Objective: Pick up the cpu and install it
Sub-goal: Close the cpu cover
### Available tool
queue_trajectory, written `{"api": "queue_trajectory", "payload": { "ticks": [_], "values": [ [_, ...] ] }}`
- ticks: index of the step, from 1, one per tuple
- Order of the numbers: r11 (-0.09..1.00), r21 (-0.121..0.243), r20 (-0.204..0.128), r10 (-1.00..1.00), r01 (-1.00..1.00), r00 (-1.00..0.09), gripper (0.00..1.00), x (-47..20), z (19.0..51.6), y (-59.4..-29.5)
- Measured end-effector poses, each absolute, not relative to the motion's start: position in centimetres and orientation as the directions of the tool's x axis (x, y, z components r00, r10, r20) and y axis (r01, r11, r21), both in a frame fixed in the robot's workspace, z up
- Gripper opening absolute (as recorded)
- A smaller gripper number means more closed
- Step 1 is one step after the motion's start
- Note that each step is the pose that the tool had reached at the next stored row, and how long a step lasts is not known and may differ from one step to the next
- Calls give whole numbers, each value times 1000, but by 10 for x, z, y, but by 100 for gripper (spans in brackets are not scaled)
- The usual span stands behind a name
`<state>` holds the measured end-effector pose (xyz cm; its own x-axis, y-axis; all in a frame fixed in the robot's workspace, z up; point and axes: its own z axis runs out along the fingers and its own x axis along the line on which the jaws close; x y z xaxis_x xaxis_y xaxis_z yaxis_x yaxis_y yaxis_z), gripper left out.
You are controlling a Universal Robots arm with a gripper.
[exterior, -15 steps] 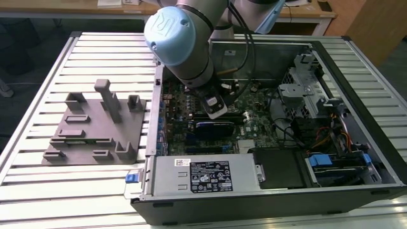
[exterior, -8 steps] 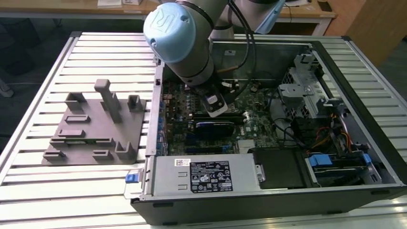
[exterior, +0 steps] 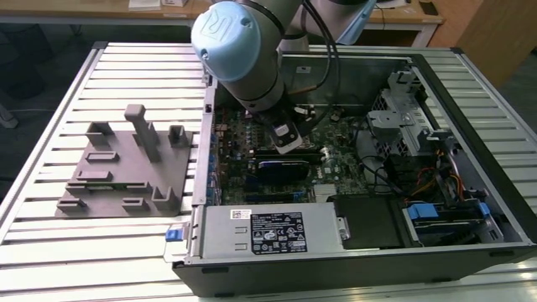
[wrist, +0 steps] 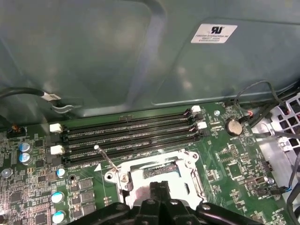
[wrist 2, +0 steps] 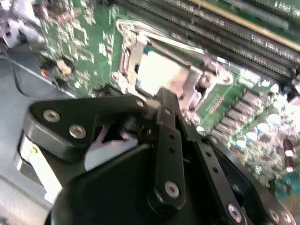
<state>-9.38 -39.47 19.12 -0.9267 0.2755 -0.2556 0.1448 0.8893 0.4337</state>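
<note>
Closed fingers hang just beside the cpu in the socket.

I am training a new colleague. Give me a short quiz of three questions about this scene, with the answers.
1. True or false: the tool is outside the computer case.
2. The tool is nearest to: A the power supply; B the CPU socket; C the drive cage.
3. Fill in: on the exterior view's left of the case stands a grey ____.
Key: 1 false, it is inside the case; 2 B; 3 fixture.
</note>
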Motion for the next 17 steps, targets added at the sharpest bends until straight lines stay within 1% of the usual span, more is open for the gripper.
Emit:
{"api": "queue_trajectory", "payload": {
  "ticks": [17],
  "values": [
    [887, 435, -255, 286, 154, -924, 11, -98, 190, -395]
  ]
}}
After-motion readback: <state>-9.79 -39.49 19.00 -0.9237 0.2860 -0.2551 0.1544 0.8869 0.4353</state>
